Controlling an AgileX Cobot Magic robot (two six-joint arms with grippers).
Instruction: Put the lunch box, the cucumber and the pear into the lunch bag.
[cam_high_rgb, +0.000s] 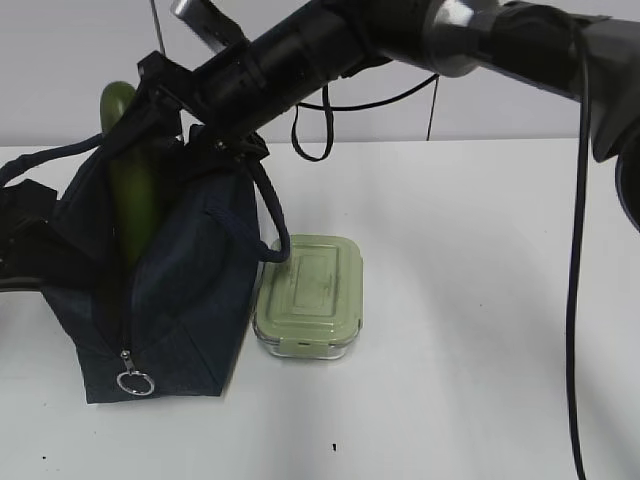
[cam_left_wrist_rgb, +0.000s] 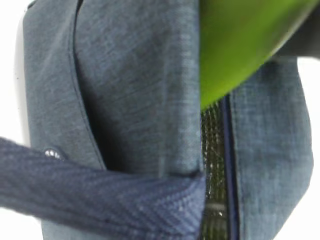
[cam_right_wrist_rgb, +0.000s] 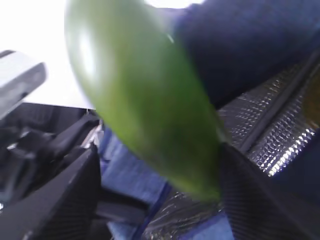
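The cucumber stands upright in the lunch bag, between the right jaws, which are spread apart. The left jaws, clenched, are out of sight. The lunch box waits beside the bag on the table.

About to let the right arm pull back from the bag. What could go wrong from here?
1. The dark green cucumber stands upright in the navy fabric lunch bag, its tip above the rim; it may tip out.
2. The right gripper sits close beside a loop handle and might snag it, toppling the bag onto the sage-green-lidded lunch box.
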